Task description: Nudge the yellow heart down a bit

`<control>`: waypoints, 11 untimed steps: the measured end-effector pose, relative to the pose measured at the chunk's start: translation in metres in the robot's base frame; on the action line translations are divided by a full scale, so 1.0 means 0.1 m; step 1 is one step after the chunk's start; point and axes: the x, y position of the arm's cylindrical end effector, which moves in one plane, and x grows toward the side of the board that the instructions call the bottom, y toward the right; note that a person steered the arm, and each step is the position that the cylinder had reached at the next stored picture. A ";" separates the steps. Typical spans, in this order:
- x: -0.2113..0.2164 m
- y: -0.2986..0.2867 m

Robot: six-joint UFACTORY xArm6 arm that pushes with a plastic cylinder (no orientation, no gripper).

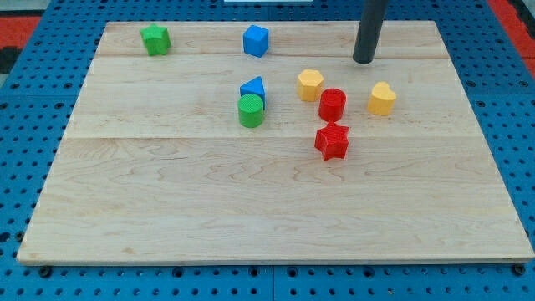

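The yellow heart (382,99) lies on the wooden board at the view's right of centre. My tip (364,61) stands on the board above the heart and slightly to its left, apart from it. A red cylinder (332,104) is to the heart's left, with a yellow hexagon (310,84) beyond it. A red star (332,141) lies below the red cylinder.
A blue triangle (252,87) touches a green cylinder (251,110) near the board's centre. A blue cube (256,40) and a green block (155,39) sit near the top edge. The wooden board (167,209) rests on a blue pegboard.
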 end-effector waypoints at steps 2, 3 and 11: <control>-0.04 0.00; -0.09 0.05; 0.37 -0.20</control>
